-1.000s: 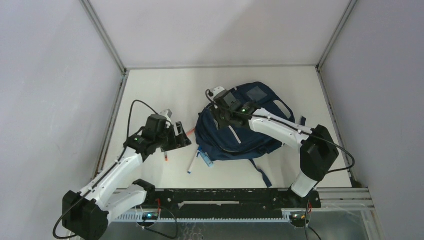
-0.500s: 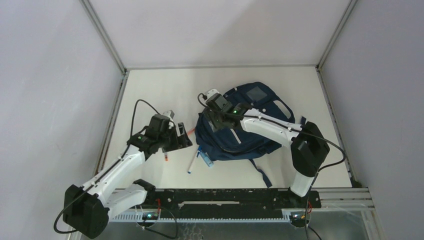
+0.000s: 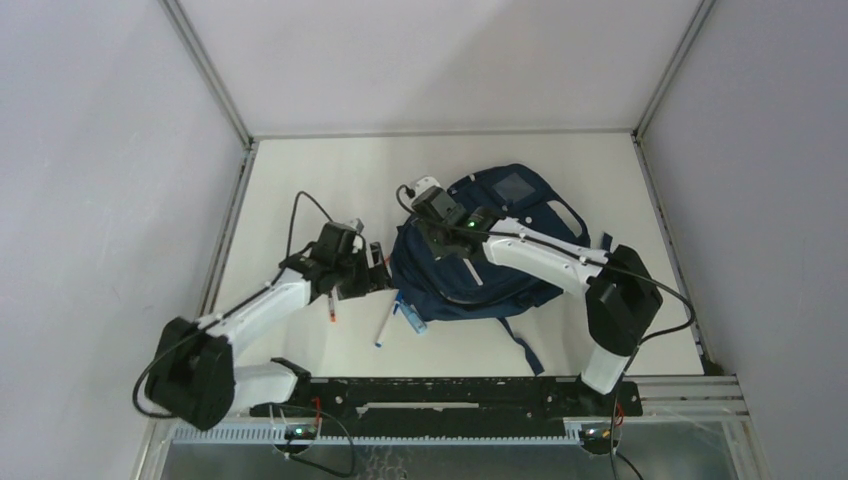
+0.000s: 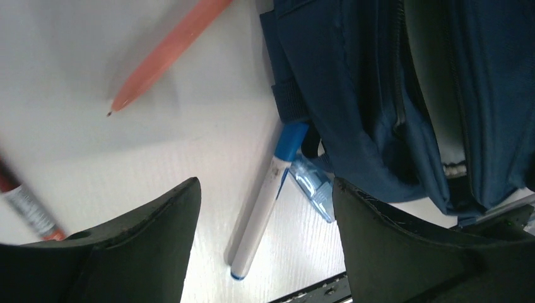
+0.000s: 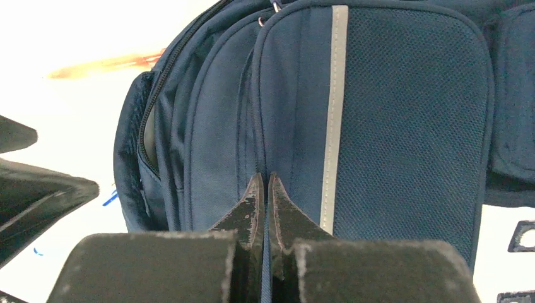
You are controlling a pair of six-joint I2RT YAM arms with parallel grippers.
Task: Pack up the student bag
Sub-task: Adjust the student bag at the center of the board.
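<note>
The student bag (image 3: 520, 275), navy blue with a grey stripe, lies right of the table's middle, its main zipper gaping on its left side (image 5: 148, 136). My right gripper (image 5: 264, 178) rests on the bag's front and is shut, pinching a thin fold of its blue fabric. My left gripper (image 4: 265, 187) hangs open just left of the bag (image 4: 378, 95), above a white marker with a blue cap (image 4: 265, 205). Nothing is between its fingers.
An orange pencil (image 4: 167, 50) lies on the table left of the bag. A red pen (image 4: 25, 208) lies further left, and a clear blue item (image 4: 313, 189) sits against the bag's edge. The black rail (image 3: 450, 395) runs along the near edge.
My right gripper has closed on the bag's front after shifting slightly left. The left arm has moved down, bringing its open gripper over the marker beside the bag.
</note>
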